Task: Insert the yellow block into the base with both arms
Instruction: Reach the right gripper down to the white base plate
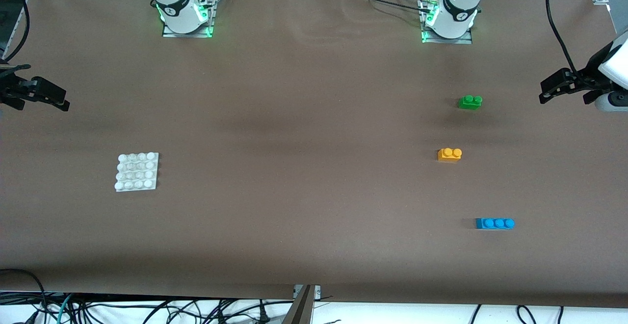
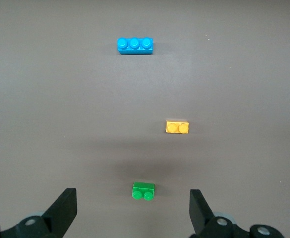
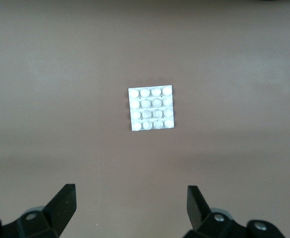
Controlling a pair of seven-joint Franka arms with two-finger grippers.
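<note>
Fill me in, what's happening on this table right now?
Nothing is being handled yet. The left gripper hangs open, empty, above the table's left-arm end; the right gripper hangs open above the right-arm end. The yellow block lies untouched between the green brick and the blue brick, which is nearest the front camera. The base sits bare toward the right arm's end.
</note>
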